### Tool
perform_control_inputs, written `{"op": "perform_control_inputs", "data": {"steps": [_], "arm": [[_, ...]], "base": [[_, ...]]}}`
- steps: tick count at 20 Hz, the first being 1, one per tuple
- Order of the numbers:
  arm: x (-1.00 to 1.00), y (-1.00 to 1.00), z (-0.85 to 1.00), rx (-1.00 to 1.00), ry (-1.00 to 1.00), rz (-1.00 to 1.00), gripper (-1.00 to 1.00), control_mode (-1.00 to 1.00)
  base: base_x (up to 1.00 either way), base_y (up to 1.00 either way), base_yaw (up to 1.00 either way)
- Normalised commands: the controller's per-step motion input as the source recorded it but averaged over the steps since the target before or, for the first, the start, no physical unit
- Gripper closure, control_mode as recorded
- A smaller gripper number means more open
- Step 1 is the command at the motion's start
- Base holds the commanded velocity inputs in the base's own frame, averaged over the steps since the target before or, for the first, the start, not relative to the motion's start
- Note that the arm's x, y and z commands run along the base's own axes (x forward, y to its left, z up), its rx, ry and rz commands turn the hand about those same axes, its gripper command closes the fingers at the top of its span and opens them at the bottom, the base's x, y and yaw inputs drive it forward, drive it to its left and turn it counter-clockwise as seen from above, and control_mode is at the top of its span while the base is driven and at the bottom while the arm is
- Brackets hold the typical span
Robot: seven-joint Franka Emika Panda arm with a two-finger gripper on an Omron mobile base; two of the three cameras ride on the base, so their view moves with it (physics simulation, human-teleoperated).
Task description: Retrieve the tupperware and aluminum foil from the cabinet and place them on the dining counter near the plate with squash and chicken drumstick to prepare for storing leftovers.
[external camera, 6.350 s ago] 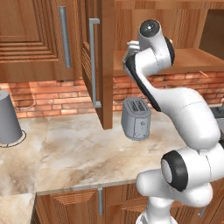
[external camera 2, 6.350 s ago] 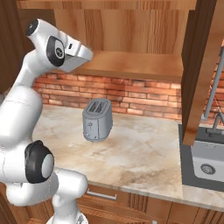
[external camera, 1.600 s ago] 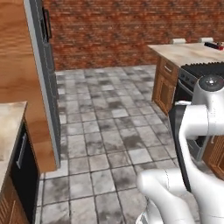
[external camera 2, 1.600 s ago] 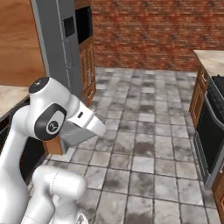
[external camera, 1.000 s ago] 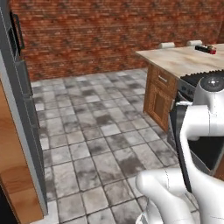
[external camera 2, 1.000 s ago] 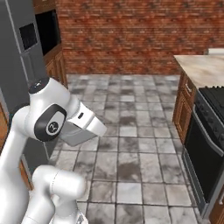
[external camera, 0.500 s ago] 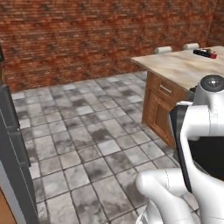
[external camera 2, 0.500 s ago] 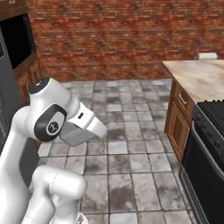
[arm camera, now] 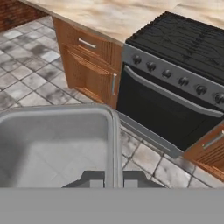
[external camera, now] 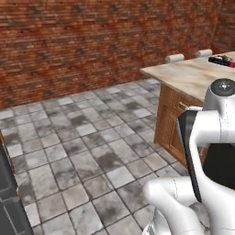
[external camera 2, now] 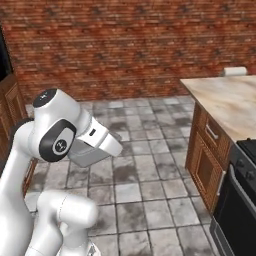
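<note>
Small grey rectangular tub with rounded corners (arm camera: 57, 144), lower left of the hand view, its right wall pinched between the closed fingers of the gripper (arm camera: 113, 179); in the right base view the same tub (external camera 2: 90, 154) shows at centre left beneath the white arm, carried above the grey tiled floor (external camera 2: 145, 165). Large island desk with beige marbled stone top and wood base (external camera: 193, 78), right side of the left base view, bearing a long slim black box with red marking (external camera: 221, 60) at its far upper right end. Black cooktop (arm camera: 183, 41) set in the desk, upper right of the hand view, with a dark oven door (arm camera: 162, 109) below it.
</note>
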Motion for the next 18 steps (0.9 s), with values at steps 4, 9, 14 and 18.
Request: {"op": "perform_control_inputs", "data": {"steps": [4, 9, 14, 18], "arm": [[0.0, 0.0, 0.0, 0.0, 0.0, 0.0, 1.0, 1.0], [0.0, 0.0, 0.0, 0.0, 0.0, 0.0, 1.0, 1.0], [0.0, 0.0, 0.0, 0.0, 0.0, 0.0, 1.0, 1.0], [0.0, 0.0, 0.0, 0.0, 0.0, 0.0, 1.0, 1.0]], "base": [[1.0, 0.38, -0.17], [1.0, 0.43, -0.17], [1.0, 0.46, -0.17], [1.0, 0.35, -0.21]]}}
